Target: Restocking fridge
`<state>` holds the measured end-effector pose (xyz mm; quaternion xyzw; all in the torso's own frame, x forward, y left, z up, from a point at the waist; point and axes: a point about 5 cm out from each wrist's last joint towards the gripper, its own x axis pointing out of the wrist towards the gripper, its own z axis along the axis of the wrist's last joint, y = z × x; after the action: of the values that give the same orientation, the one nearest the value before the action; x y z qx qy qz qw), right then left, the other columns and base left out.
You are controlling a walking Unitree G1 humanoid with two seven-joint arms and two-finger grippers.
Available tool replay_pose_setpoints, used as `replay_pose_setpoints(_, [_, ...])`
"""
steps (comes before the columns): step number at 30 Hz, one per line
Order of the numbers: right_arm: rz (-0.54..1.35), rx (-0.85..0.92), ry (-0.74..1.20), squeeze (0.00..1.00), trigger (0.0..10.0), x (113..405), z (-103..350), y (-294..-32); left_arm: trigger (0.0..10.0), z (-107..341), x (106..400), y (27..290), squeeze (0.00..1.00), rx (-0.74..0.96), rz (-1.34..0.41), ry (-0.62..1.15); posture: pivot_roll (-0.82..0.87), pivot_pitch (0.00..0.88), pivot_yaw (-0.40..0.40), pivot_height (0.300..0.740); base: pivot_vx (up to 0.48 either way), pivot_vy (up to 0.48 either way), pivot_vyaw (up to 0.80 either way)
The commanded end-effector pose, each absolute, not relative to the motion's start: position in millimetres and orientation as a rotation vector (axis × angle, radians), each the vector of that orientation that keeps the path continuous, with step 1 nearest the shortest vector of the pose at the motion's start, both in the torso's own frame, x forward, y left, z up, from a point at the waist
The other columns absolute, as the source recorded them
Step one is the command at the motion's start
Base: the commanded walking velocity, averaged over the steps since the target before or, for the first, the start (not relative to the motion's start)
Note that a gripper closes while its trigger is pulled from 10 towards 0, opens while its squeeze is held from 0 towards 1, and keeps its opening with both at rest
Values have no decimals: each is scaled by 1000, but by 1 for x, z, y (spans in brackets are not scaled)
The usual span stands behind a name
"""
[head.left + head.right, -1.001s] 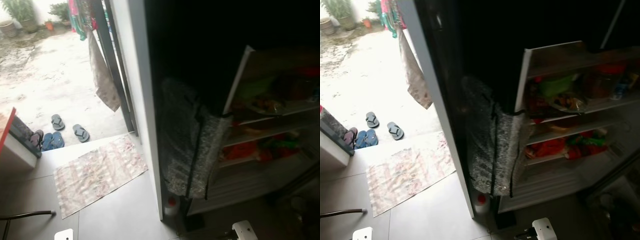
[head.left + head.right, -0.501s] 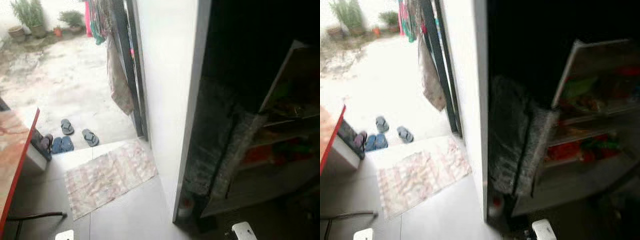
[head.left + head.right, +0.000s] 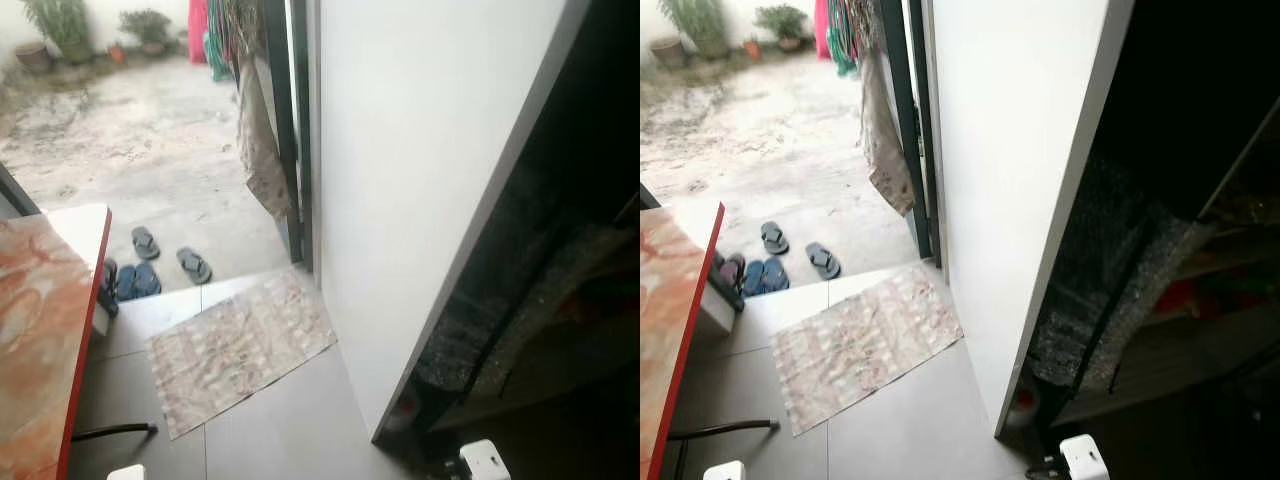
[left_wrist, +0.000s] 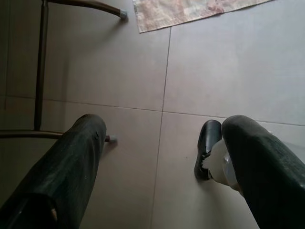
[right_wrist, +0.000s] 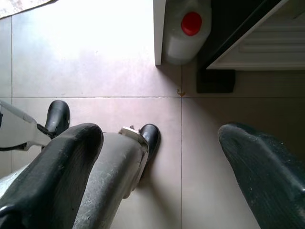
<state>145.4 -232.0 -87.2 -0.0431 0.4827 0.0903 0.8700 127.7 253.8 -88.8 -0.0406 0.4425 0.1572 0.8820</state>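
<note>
The fridge (image 3: 1230,290) stands at the far right, dark inside, with a few reddish items dimly visible on its shelves. A dark mottled cover (image 3: 1110,290) hangs in front of it. A tall white panel (image 3: 420,180) stands to the left of it. Both arms hang low over the grey tiled floor. In the left wrist view my left gripper (image 4: 162,181) is open with bare tiles between its fingers. My right gripper (image 5: 157,181) is open too, held above my legs. A white jug with a red cap (image 5: 188,28) stands on the floor at the foot of the panel.
An orange marbled table top with a red edge (image 3: 40,330) juts in at the left, with a dark chair leg (image 3: 110,432) below it. A patterned mat (image 3: 240,345) lies before an open doorway; sandals (image 3: 150,265) and a hanging cloth (image 3: 262,150) are just outside.
The whole picture has swung to the left: the fridge shelves have slid off to the right edge, and the white panel and the table top have come into view. Nothing was taken hold of.
</note>
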Motion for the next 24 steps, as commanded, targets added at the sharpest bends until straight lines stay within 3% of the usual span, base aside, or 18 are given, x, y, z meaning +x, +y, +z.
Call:
replay_pose_setpoints(1, [107,-39,1017,0,10000,139,-89,-238,10000,-91,125,251,0,-82,308,940,-31,56,56,740,0,0,0])
replay_pose_setpoints(11, [-84,60,979,0,10000,136,-89,-243,10000,-91,125,251,0,-74,300,947,-36,58,59,740,0,0,-83])
replay_pose_setpoints(24, [-102,71,986,0,10000,136,-90,-243,10000,-92,123,250,0,-66,290,965,-32,57,60,740,0,0,-702])
